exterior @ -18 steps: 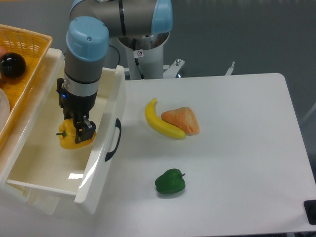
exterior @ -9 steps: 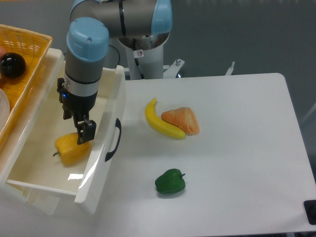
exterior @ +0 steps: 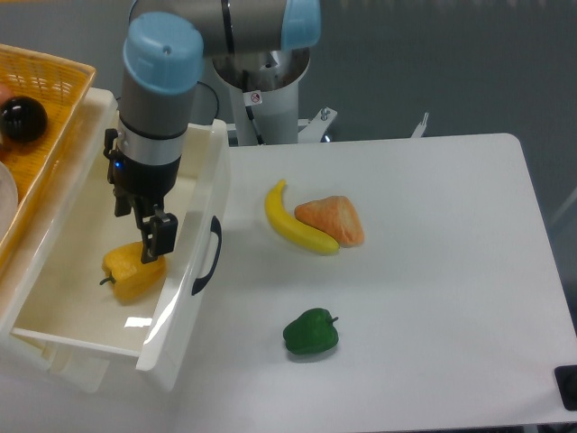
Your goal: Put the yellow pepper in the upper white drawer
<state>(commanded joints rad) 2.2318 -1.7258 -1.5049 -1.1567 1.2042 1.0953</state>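
Lying in one white drawer (exterior: 54, 325), one glossy yellow pepper (exterior: 129, 276) sat under the gripper (exterior: 141, 236), whose jaws were spread and empty.

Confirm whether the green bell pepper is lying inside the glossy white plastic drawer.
No, the green bell pepper sits on the white table, outside the glossy white plastic drawer, which holds only the yellow pepper.

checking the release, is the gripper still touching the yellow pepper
Cannot tell. In the fixed camera view the gripper overlaps the yellow pepper lying in the upper white drawer, so no gap or contact shows.
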